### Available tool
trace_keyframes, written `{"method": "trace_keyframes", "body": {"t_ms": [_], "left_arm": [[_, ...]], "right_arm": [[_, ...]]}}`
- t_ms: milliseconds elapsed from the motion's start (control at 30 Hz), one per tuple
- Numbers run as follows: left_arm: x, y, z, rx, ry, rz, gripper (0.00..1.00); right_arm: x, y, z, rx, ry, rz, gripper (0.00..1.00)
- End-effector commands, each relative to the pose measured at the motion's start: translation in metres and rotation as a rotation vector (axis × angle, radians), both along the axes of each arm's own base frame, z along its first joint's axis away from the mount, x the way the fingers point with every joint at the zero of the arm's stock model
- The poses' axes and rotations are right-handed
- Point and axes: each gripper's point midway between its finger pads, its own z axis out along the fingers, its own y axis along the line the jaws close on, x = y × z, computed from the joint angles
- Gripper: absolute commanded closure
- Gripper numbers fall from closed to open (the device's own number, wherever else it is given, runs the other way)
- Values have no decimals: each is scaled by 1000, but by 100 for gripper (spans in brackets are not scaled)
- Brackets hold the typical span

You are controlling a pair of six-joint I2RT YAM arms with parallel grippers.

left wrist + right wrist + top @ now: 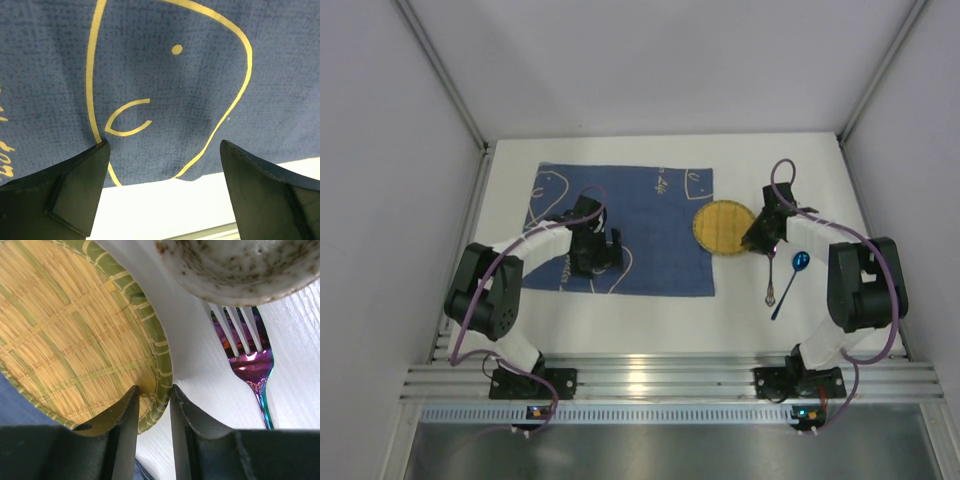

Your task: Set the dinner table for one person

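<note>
The white dinner table (650, 320) carries a blue patterned mat (650, 225) at centre left. A round yellow woven-look plate (723, 228) lies at the mat's right edge, partly on it. My right gripper (757, 238) is closing on the plate's rim; in the right wrist view the gripper (154, 395) has yet to pinch the green rim of the plate (65, 330). My left gripper (600, 250) is open and empty, low over the mat's near part. In the left wrist view the gripper (165, 150) frames the mat (165, 75) and its near edge on the table (165, 210).
An iridescent fork (772, 278) and a blue spoon (792, 280) lie on the table right of the plate. In the right wrist view the fork (250, 360) lies beside a speckled white bowl (235, 265). Grey walls enclose the table; a metal rail (670, 380) runs along the near edge.
</note>
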Motion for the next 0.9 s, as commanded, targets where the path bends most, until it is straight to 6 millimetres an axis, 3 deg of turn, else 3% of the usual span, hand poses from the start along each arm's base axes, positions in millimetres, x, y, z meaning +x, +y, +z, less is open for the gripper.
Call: {"method": "trace_keyframes", "body": {"t_ms": [0, 33, 200, 433, 500, 667, 867], "left_arm": [[-35, -17, -19, -80, 144, -41, 3], [-32, -19, -17, -85, 141, -45, 3], [-33, -35, -7, -152, 171, -90, 3], [-37, -75, 16, -271, 238, -231, 3], [-38, -80, 19, -265, 238, -261, 3], [-22, -65, 32, -117, 168, -255, 2], [-3, -47, 69, -9, 50, -230, 2]], "right_arm": [[12, -12, 6, -67, -54, 5, 92], [15, -13, 13, -70, -73, 5, 100], [20, -17, 45, -102, -146, 22, 100], [24, -17, 126, -120, -317, 60, 100], [22, -12, 140, -104, -342, 78, 100], [11, -2, 158, -45, -380, 89, 100], [3, 26, 177, 20, -425, 152, 100]]}}
